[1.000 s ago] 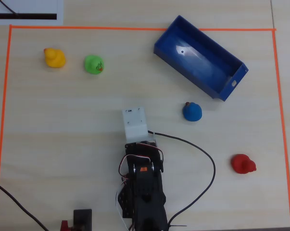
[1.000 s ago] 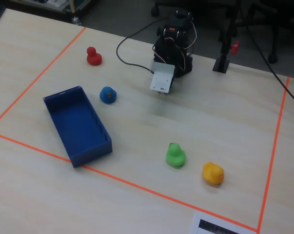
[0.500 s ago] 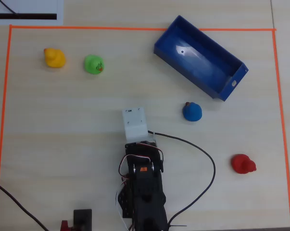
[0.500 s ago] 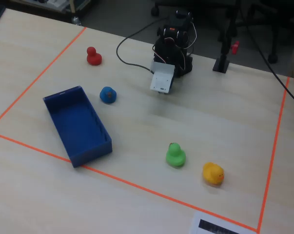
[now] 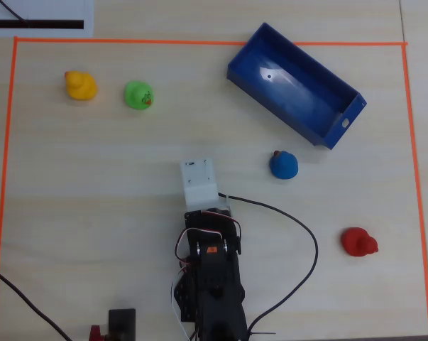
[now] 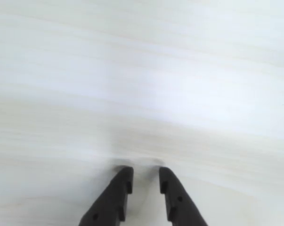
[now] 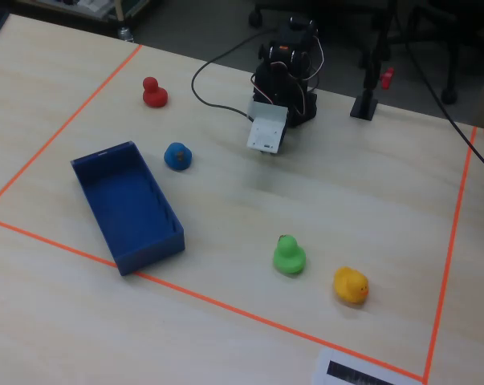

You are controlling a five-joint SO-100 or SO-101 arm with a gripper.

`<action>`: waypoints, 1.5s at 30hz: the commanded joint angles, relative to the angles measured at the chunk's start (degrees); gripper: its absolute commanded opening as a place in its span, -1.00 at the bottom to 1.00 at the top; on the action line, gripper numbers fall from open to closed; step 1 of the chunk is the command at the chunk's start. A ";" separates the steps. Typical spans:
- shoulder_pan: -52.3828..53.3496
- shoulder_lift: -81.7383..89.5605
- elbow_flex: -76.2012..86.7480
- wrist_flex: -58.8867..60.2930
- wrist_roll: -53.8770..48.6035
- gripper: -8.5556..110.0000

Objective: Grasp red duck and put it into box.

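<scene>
The red duck (image 5: 358, 242) sits on the wood table (image 5: 93, 213) well off to the right of the gripper (image 6: 144, 175) in the overhead view, lower down than the white wrist block and near the right-hand strip of orange tape (image 5: 414, 177); in the fixed view it shows at the far left (image 7: 153, 92), close to the tape there. The box (image 5: 295, 85) lies slantwise at the top right of the overhead view, one corner almost on the tape line, and the blue duck (image 5: 283, 165) stands between it and the arm. The green duck (image 5: 138, 95) and yellow duck (image 5: 80, 85) keep together at the upper left, well apart from everything else. Bare wood stretches between the arm and the red duck, crossed only by a black cable (image 5: 299, 234). In the wrist view the two dark fingers (image 6: 114, 197) stand a narrow gap apart over bare table, holding nothing.
</scene>
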 commanded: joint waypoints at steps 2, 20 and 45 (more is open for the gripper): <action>0.26 0.00 -0.18 1.76 0.09 -0.77; 3.69 -9.76 -1.67 -14.15 0.26 -0.85; 57.13 -61.79 -73.92 -20.13 7.29 -0.76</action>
